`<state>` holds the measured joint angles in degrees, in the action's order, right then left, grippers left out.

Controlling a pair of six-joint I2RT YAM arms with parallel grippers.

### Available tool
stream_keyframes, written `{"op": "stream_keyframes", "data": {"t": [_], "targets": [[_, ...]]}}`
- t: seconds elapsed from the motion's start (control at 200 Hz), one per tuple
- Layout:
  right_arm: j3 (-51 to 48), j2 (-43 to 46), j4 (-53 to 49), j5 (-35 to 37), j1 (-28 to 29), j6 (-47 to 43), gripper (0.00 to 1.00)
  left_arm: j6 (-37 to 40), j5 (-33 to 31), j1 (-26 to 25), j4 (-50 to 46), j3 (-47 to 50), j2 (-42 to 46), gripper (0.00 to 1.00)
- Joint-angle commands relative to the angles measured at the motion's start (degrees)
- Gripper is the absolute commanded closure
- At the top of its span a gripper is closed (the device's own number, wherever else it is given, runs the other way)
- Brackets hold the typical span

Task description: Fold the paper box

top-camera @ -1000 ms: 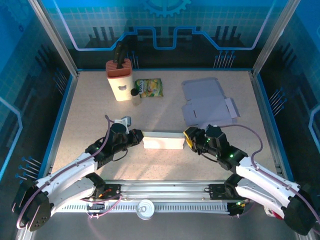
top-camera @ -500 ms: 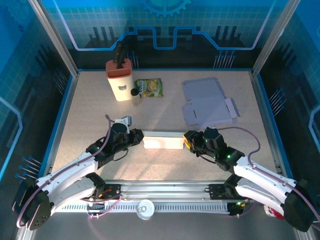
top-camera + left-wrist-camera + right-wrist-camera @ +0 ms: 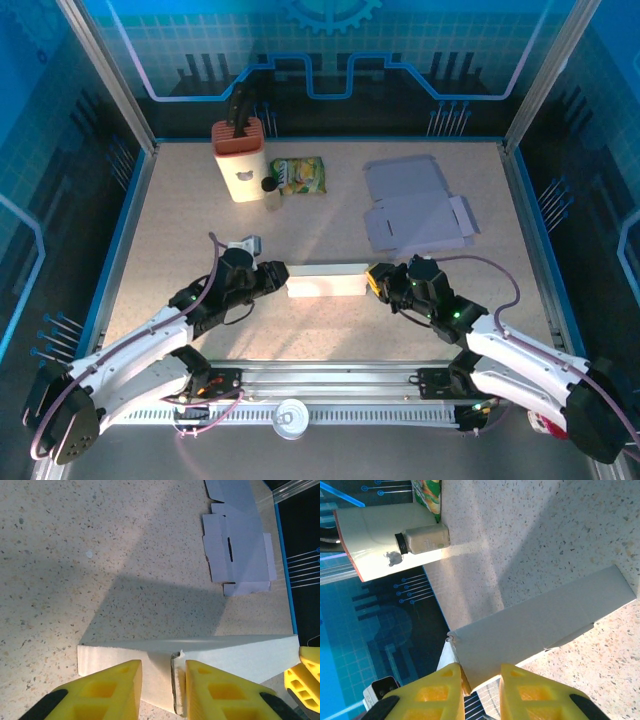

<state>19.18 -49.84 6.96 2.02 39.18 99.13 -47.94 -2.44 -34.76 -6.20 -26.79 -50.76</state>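
The paper box lies on the speckled tabletop near its front edge, a long white block set crosswise, with one end effector at each short end.

The left end effector meets the box's left end. In the left wrist view its yellow fingers straddle a thin upright wall at that end of the box. The wall sits just beside one finger and stands clear of the other, so the jaws are narrowly parted and not pinching. The right arm's yellow tip shows past the far end.

The right end effector meets the box's right end. In the right wrist view its fingers stand close together with a corner of the box between them, its torn-looking edge touching one finger. Whether they actually clamp it I cannot tell.

Well behind the box, to the right, a flat unfolded carton lies on the tabletop. At the back left stand a white holder with an orange top, a small bottle and a green snack bag.
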Motion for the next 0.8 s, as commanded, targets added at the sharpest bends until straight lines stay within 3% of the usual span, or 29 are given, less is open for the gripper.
{"op": "stream_keyframes", "data": {"t": [0.0, 0.365, 0.45, 0.62, 0.795], "targets": [[-2.3, -2.34, -9.16, 0.71, -0.68, -0.1, 0.81, -0.13, 1.89, -0.2, -6.95, 0.13, -0.36, 0.73], [-1.51, -2.58, -7.97, -1.11, -2.0, -2.15, 0.81, -0.38, 2.97, -0.01, -3.61, 3.62, -3.65, 0.89], [0.38, -1.55, -9.99, -1.76, -2.01, -3.95, 0.7, 0.19, 2.99, 0.02, -4.06, 3.13, -2.84, 0.9], [3.71, 4.41, -16.42, 0.64, 0.1, -3.22, 0.32, 1.01, 2.33, -0.07, -6.11, 1.71, -0.93, 0.91], [2.65, 6.57, -14.33, 3.38, 2.24, 5.41, 0.11, 0.71, 2.46, -0.36, -5.94, 1.81, -0.59, 0.94]]}}
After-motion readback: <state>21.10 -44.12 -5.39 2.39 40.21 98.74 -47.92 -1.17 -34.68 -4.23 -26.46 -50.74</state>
